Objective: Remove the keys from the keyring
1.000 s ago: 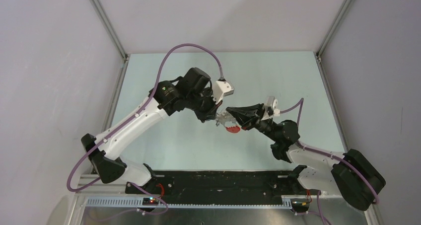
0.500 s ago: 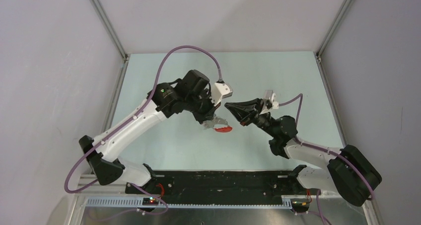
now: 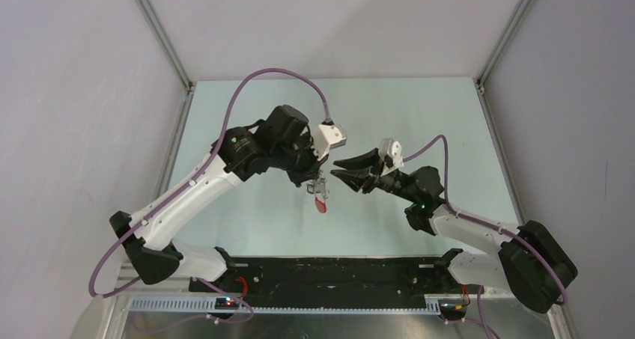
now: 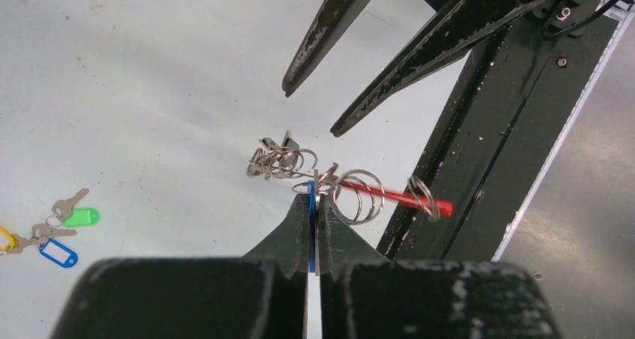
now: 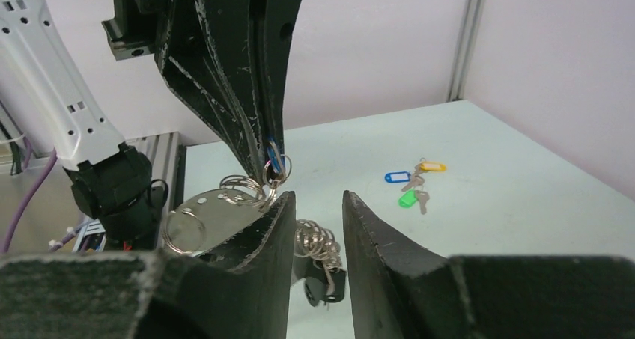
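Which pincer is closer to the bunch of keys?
Left. The left pincer pinches the keys by a blue tag. The right pincer is open just beside them, not touching.

The left gripper [image 4: 313,193] is pinching a blue tag [image 4: 311,227] bunched with the keys [image 4: 273,162], the keyring [image 4: 361,197] with its red strap [image 4: 419,202] is sticking out toward the black-railed edge of the table [image 4: 112,69], and the right gripper [image 4: 311,113] is hovering just beyond, jaws parted.
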### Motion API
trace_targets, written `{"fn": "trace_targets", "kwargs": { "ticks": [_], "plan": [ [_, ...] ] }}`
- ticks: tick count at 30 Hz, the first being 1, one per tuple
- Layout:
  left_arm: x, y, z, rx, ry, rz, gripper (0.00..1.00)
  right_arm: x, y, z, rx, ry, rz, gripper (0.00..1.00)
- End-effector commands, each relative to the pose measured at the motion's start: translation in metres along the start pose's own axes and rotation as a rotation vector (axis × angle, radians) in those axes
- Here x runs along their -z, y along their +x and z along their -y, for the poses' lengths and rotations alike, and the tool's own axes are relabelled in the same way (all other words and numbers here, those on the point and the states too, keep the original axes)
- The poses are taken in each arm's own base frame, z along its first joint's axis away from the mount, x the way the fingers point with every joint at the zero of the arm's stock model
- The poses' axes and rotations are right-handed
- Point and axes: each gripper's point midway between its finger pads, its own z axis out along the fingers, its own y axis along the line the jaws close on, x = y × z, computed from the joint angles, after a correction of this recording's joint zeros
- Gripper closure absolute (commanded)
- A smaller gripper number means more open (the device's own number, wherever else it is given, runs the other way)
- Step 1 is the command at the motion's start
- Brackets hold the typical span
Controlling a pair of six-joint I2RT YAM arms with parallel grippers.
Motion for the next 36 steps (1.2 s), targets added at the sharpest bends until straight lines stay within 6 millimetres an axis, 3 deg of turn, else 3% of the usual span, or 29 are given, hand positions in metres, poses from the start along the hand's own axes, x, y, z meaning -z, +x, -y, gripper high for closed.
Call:
{"fn": "trace_targets", "kwargs": {
  "ticks": [1, 7, 29, 36],
  "plan": [
    [0.015, -0.016, 0.004, -0.049, 0.002, 0.085, 1.0, -0.01, -0.009, -0.016, 0.046, -0.104, 0.013, 0.65],
    [0.017, -0.017, 0.003, -0.055, 0.001, 0.09, 1.0, -0.015, -0.008, -0.027, 0.05, -0.158, 0.007, 0.66],
    [0.025, -0.027, 0.018, -0.134, 0.044, 0.132, 1.0, -0.024, 0.003, -0.033, 0.047, -0.179, -0.029, 0.7],
    [0.025, -0.028, 0.02, -0.154, 0.047, 0.134, 1.0, -0.024, 0.001, -0.046, 0.062, -0.24, -0.018, 0.81]
  ]
}}
